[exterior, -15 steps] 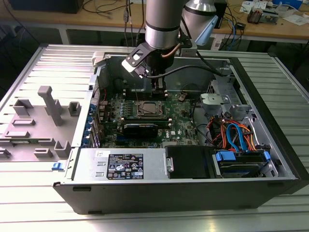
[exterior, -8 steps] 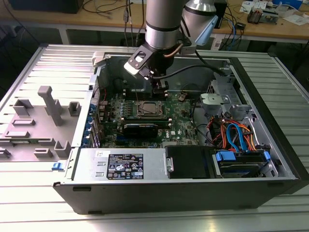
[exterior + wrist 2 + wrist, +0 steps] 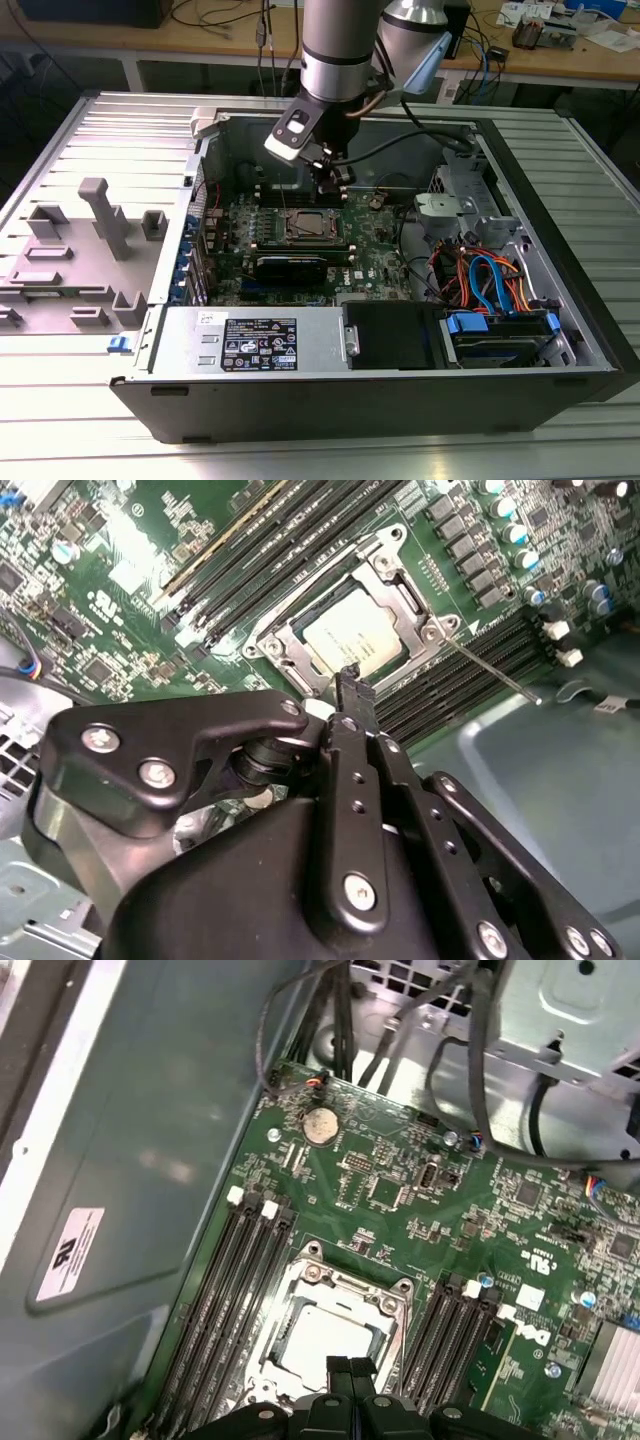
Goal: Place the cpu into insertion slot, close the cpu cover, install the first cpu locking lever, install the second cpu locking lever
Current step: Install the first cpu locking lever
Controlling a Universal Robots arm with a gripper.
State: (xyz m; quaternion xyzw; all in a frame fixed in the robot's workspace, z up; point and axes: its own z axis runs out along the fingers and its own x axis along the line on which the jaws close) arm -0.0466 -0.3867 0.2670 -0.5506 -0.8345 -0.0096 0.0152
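Observation:
The cpu point(image 3: 355, 635) lies flat in the insertion slot point(image 3: 308, 226) on the green motherboard, its pale top showing through the window of the cpu cover point(image 3: 290, 650). That silver cover point(image 3: 345, 1285) lies down over the cpu point(image 3: 320, 1335). A thin metal locking lever point(image 3: 485, 668) sticks out along one side of the socket, over the memory slots. My gripper point(image 3: 350, 678) hangs just above the socket's edge with its fingers pressed together and nothing between them. In the first wrist view the gripper point(image 3: 350, 1368) sits over the near rim of the socket.
Long black memory slots point(image 3: 225, 1300) flank the socket on both sides. The open computer case point(image 3: 560, 250) walls the board in, with a drive cage and orange and blue cables point(image 3: 490, 280) at the exterior view's right. A grey fixture point(image 3: 105, 215) stands outside, at the left.

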